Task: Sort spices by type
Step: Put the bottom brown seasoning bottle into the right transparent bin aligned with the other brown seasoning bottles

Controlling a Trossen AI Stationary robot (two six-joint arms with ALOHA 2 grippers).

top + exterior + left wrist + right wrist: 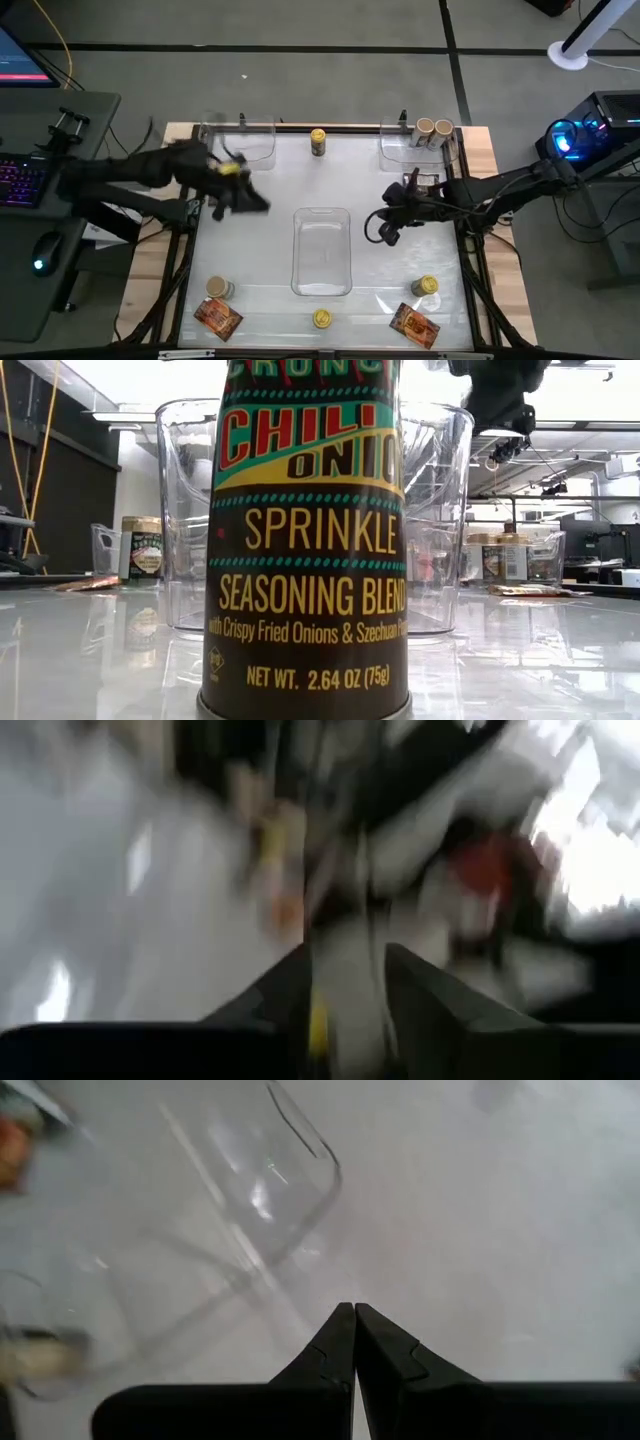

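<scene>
White table (270, 250), left gripper (232, 172) partly open in the air, right gripper (353, 1320) fingers together beside middle tray (321, 250).

Robotics lab or office workspace: a backlit keyboard (22, 183) and mouse (42, 250) lie left of the tabletop (270, 215), a lit computer tower (590, 135) right; grey carpet around.

centre tray (322, 250) mid-table | two jars (434, 131) in back-right tray (398, 148) | packets (217, 318) front corners
</scene>
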